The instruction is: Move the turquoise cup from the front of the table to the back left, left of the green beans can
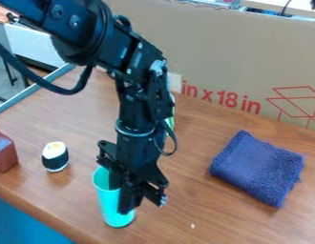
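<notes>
The gripper hangs down at the lower centre, right against a teal cup. It covers the cup's right side and part of its rim. The cup's wider end faces up and its narrower base points down onto the table. Left of the cup sits a small rounded object, dark below with a white and yellow top. A folded dark blue towel lies well to the right. Behind the arm, a green object is mostly hidden.
At the left edge stands a reddish-brown bottle. A large cardboard panel closes off the back of the wooden table. The front table edge runs diagonally at the lower left, beside a blue surface.
</notes>
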`<state>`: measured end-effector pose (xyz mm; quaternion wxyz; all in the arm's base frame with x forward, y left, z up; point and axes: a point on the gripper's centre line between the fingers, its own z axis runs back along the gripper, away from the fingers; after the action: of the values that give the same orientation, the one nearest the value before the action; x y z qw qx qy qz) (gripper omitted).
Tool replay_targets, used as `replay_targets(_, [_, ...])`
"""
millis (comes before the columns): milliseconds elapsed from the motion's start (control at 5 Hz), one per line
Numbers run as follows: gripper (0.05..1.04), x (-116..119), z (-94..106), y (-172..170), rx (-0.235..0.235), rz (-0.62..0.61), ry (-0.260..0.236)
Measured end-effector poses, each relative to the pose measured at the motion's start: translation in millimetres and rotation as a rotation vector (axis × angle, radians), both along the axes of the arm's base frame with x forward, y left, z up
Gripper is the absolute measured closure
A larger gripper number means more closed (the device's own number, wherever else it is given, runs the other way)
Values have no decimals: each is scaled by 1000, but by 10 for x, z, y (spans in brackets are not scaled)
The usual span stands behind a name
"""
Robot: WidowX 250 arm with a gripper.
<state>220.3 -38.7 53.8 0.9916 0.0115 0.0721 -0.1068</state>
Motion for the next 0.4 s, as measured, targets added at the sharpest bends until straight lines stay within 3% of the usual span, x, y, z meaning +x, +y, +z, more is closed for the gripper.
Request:
replay_targets(200, [973,314,491,-117,-49,32,-83])
replay_targets(400, [973,653,982,-23,-98,88,-198])
